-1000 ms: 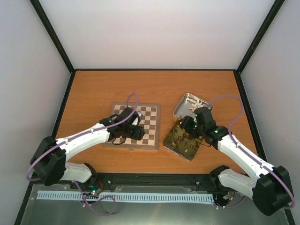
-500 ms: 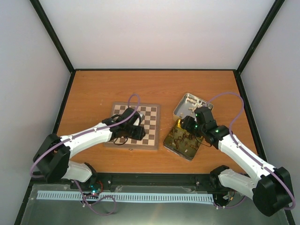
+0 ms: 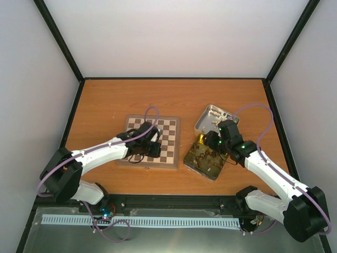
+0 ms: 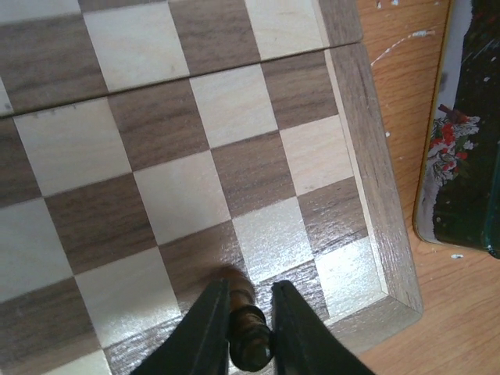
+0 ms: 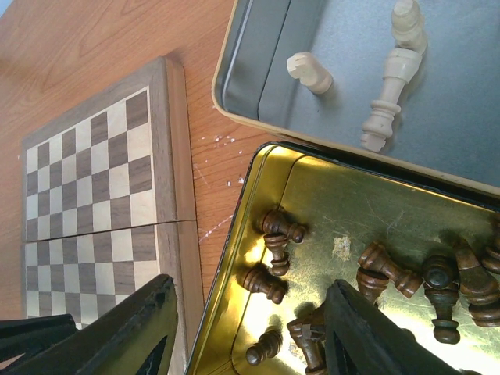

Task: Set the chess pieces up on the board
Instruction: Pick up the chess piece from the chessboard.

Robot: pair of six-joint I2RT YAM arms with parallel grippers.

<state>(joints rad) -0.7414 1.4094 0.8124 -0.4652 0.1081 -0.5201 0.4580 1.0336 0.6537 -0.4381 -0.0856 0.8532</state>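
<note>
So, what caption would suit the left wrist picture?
Left pincer gripping a dark chess piece at a corner of the board.

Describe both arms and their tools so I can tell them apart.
Left arm and right arm match: white links, black joints, a purple cable each. Left tool and right tool: two black tapered fingers each. Green lights dot the right wrist.

One board (image 3: 168, 132), one gold tin (image 5: 344, 203), one grey tin (image 5: 336, 39), several cream pieces (image 5: 387, 94), at least seven dark pieces (image 5: 262, 283).
</note>
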